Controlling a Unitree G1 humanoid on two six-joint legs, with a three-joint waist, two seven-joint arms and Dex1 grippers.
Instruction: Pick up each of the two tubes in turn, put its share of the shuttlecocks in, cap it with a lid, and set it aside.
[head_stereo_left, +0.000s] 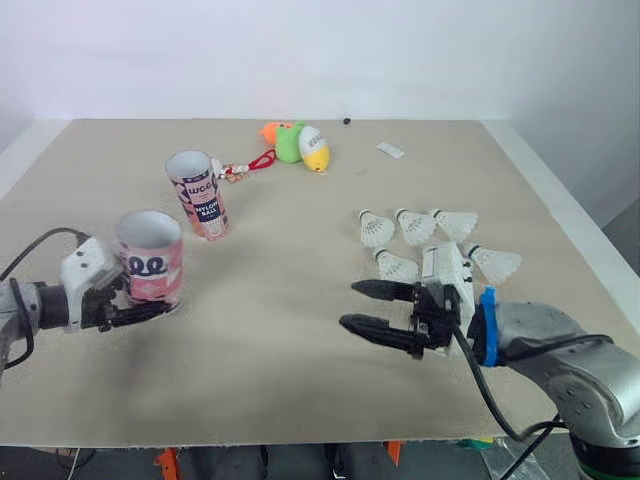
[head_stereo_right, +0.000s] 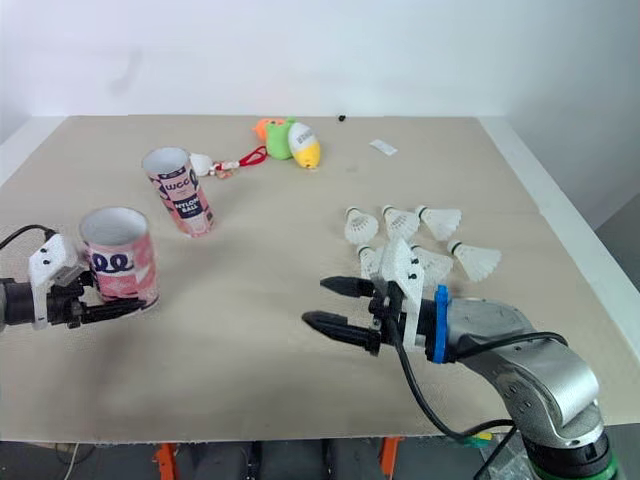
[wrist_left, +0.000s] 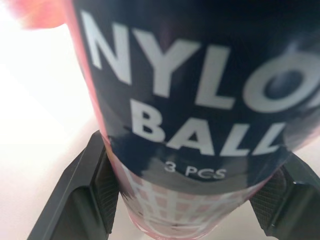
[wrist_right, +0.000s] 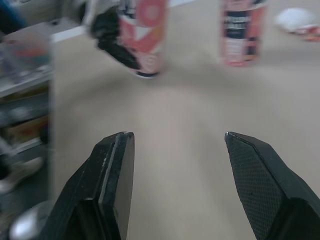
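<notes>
The nearer pink tube (head_stereo_left: 150, 255) stood mouth up at about 8 o'clock on the table (head_stereo_left: 280, 390). My left gripper (head_stereo_left: 140, 308) was clamped round its lower half, a low hold that I judged kept the mouth free for loading. The second tube (head_stereo_left: 197, 195) stood apart at 10 o'clock. Six shuttlecocks (head_stereo_left: 415, 228) lay clustered at 3 o'clock. My right gripper (head_stereo_left: 350, 305) hovered at 5 o'clock on their near side, fingers spread and empty. Bare tabletop lay between the arms, but the held tube sat close to the left edge.
</notes>
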